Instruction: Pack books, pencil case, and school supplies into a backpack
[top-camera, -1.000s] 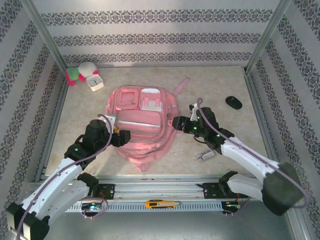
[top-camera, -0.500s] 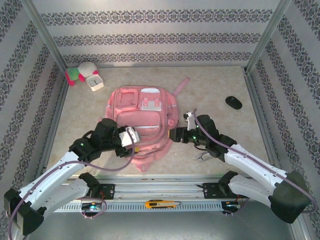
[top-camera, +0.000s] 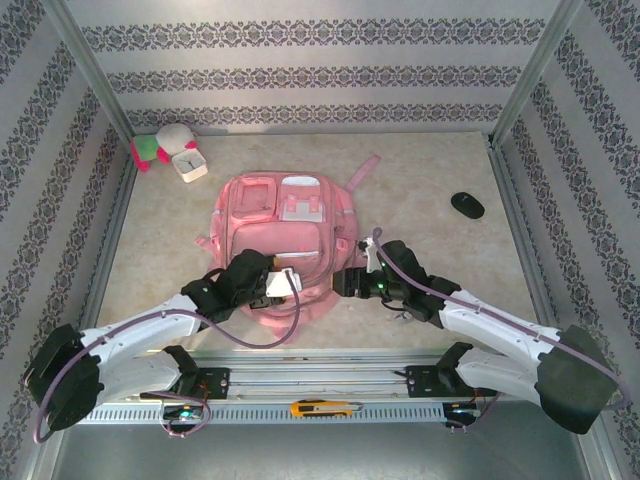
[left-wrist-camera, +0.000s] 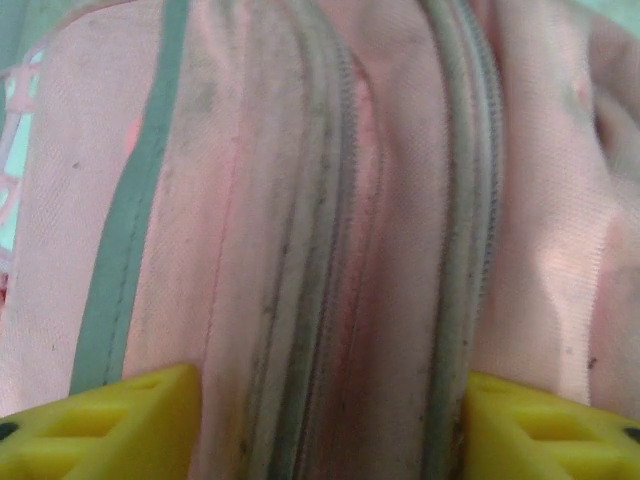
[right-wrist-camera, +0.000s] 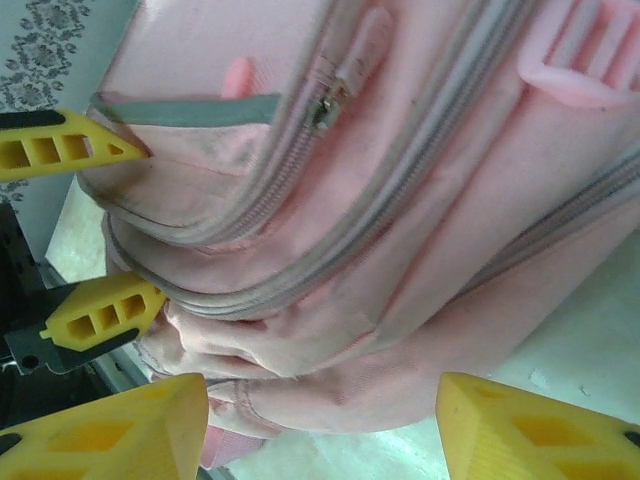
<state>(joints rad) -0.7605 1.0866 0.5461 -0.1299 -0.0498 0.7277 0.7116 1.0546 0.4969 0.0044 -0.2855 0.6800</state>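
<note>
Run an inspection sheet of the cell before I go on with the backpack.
Surface: beige table, no spills seen.
Job's things: pink backpack lying mid-table, front up; zips seen look closed.
Clutter: black oval object far right; white square clock and plush toy in far left corner; yellow utility knife on near rail.
Grippers: left gripper and right gripper both open, at the backpack's near end.
Cables: purple cable looping off each arm.
Surroundings: patterned walls, metal frame posts.
</note>
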